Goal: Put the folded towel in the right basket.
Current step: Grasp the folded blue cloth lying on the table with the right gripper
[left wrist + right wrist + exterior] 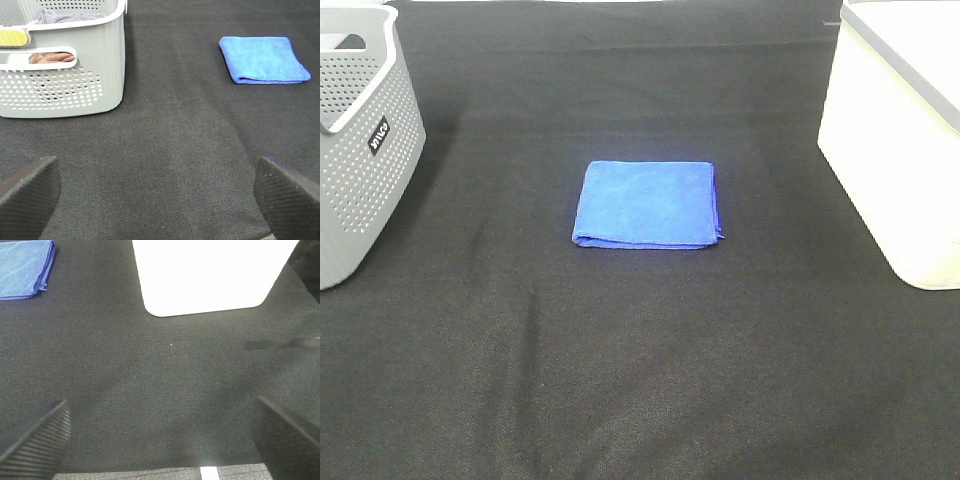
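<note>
Currently I'm seeing the blue folded towel [25,267] lying at eleven o'clock from my right end effector [160,440], which is gaping apart, empty.

One folded towel [646,204], two baskets [365,190] [880,170], two pincers [160,200] [160,440]

Left gripper [159,197] and right gripper [160,440]: only pad tips [30,192] show, rest cut off by the frame. Grey basket [75,85] ahead-left of the left gripper is clipped, its wall hides most of the cloths [52,57] inside, label [378,134] too small to read. White basket [210,275] ahead of the right gripper is clipped with interior unseen, towel [22,267] ahead-left of it is cropped, and a blurred streak [280,344] on the desk [150,380] to its right can't be identified.
</note>
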